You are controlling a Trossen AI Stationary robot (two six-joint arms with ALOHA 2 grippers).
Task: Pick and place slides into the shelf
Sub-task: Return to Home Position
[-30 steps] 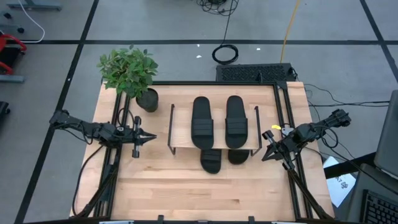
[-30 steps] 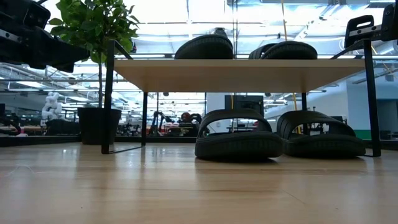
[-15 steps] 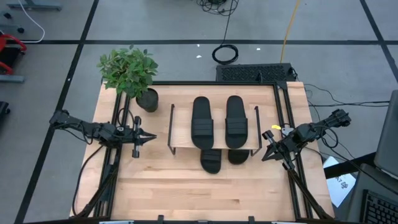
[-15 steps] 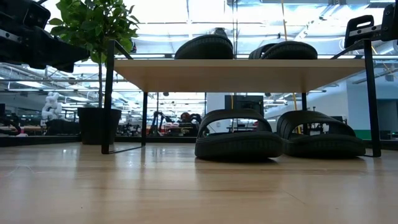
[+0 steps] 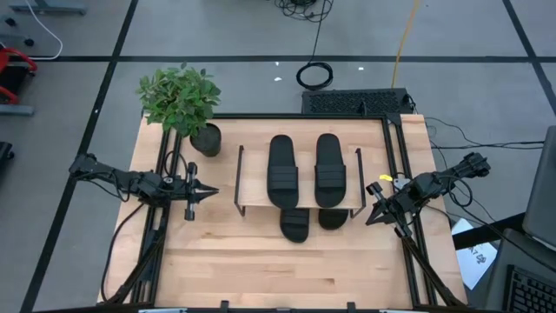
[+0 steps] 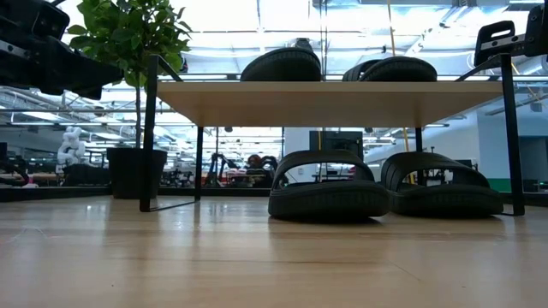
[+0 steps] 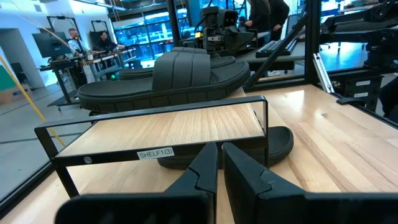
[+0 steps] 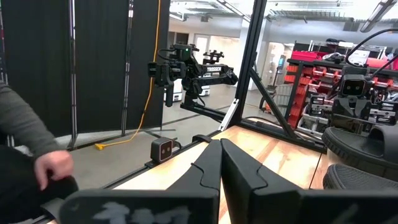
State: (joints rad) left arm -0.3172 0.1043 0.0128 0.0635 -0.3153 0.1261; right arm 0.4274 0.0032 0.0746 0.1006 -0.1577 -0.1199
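We see four plain black open-toe slide sandals point(image 5: 283, 171), their wide straps ribbed. The low shelf point(image 5: 256, 183) has a pale, fine-grained wood board and thin black metal frames, with a white label point(image 7: 156, 154) lettered in black. The planked wooden worktop point(image 5: 261, 261) is a light honey tone. The leafy plant point(image 5: 178, 96) is green, its round pot point(image 5: 207, 139) black.

robotics lab, with other robot arms point(image 8: 193, 71) beyond.

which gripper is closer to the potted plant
Left. The left gripper hangs close by the potted plant, left of the shelf; the right gripper sits beyond the shelf's far side.
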